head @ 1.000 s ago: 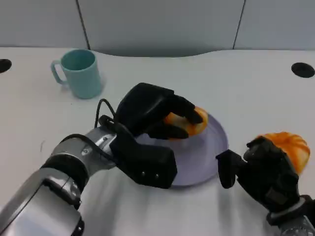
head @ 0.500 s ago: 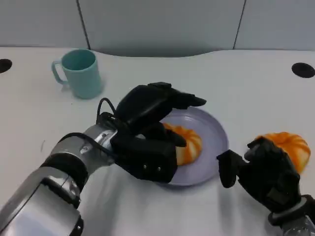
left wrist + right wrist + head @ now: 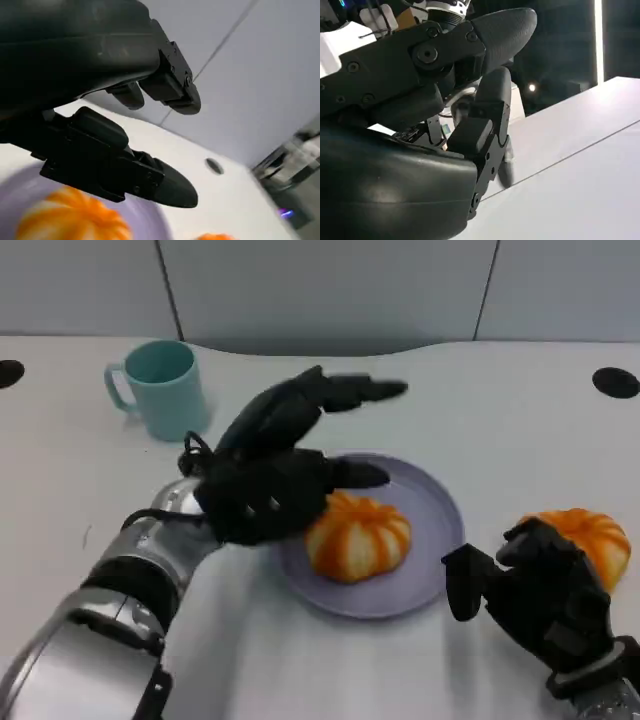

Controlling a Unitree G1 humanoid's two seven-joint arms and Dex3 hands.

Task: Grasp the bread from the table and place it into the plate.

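1 bread [image 3: 357, 536] is lying on the purple plate [image 3: 432, 502], so that part of the task looks done. the left hand [image 3: 270, 480] is hovering just over the plate's left side, released, fingers spread and grasping nothing. a 2nd bread [image 3: 583, 536] is sitting on the white bench [image 3: 520, 400] right of the plate, apparently the piece left to place. the right hand [image 3: 530, 590] is resting in front of it, fingers curled in and grasping nothing. a teal mug [image 3: 162, 388] is standing well apart.

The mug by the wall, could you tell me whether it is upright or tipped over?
Upright: the mug stands on its base on the table, opening facing up.
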